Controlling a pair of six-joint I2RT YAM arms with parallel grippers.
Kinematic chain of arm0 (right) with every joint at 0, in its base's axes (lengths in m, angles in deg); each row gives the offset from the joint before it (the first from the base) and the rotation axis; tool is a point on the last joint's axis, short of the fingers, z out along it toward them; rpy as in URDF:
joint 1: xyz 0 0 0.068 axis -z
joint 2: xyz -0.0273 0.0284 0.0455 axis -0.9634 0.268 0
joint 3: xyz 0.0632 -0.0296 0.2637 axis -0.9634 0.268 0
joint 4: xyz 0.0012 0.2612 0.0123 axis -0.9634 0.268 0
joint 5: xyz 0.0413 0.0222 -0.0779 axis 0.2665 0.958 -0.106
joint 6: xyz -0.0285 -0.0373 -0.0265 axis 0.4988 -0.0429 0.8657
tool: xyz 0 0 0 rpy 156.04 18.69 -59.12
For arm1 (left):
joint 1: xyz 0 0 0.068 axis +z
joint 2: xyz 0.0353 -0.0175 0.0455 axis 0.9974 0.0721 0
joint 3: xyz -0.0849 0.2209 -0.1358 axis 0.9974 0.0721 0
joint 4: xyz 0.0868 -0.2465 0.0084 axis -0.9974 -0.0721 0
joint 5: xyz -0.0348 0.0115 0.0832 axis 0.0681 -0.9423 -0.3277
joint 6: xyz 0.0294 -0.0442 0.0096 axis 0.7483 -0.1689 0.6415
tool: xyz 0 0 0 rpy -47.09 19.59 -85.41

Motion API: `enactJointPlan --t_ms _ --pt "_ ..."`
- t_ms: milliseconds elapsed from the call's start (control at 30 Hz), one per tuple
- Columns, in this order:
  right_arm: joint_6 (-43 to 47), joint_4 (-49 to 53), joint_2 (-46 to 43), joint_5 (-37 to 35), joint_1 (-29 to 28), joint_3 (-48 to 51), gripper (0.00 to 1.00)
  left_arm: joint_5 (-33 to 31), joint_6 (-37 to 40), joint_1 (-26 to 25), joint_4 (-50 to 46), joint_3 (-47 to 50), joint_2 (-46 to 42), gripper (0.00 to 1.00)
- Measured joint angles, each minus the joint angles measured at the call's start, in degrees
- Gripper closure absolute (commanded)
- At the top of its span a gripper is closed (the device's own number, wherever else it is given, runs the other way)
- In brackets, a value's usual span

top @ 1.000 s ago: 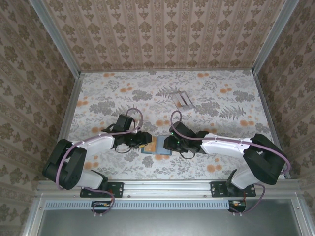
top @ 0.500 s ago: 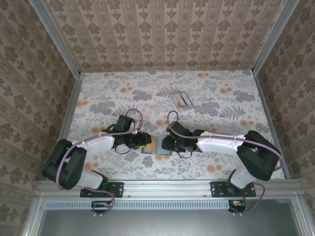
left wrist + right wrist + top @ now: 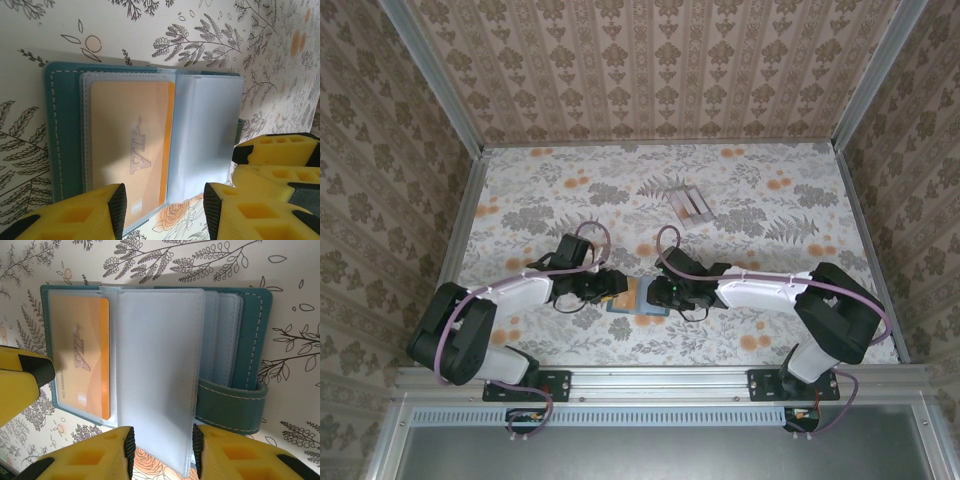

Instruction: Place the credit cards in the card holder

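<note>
The flowery bench (image 3: 770, 180) has the teal-blue folding card holder (image 3: 252, 340) lying open near its 6 o'clock edge. The left end effector (image 3: 161, 200) is at the holder's 9 o'clock side and the right end effector (image 3: 161, 440) at 3 o'clock. Both have their fingers apart and hold nothing. An orange-yellow plastic card (image 3: 82, 355) sits in a clear pocket. Pale grey striped cards (image 3: 691, 203) lie toward 12 o'clock. I think it is best to press the holder flat, then slide a card in straight.
</note>
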Motion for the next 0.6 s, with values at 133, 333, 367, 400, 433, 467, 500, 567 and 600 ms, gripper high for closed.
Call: enactJointPlan --t_ms 133,333,367,400,433,467,500,567,600 --pt "0.0 0.2 0.0 0.0 0.0 0.0 0.60 0.0 0.0 0.3 0.0 0.0 0.2 0.52" --pt "0.0 0.2 0.0 0.0 0.0 0.0 0.58 0.0 0.0 0.3 0.0 0.0 0.5 0.52" --pt "0.0 0.2 0.0 0.0 0.0 0.0 0.58 0.0 0.0 0.3 0.0 0.0 0.5 0.52" --pt "0.0 0.2 0.0 0.0 0.0 0.0 0.58 0.0 0.0 0.3 0.1 0.0 0.5 0.52" --pt "0.0 0.2 0.0 0.0 0.0 0.0 0.58 0.0 0.0 0.3 0.0 0.0 0.5 0.52" --pt "0.0 0.2 0.0 0.0 0.0 0.0 0.58 0.0 0.0 0.3 0.0 0.0 0.5 0.52" --pt "0.0 0.2 0.0 0.0 0.0 -0.1 0.59 0.0 0.0 0.3 0.0 0.0 0.5 0.52" --pt "0.0 0.2 0.0 0.0 0.0 -0.2 0.60 0.0 0.0 0.3 0.1 0.0 0.5 0.52" --pt "0.0 0.2 0.0 0.0 0.0 -0.3 0.62 0.0 0.0 0.3 0.0 0.0 0.5 0.52"
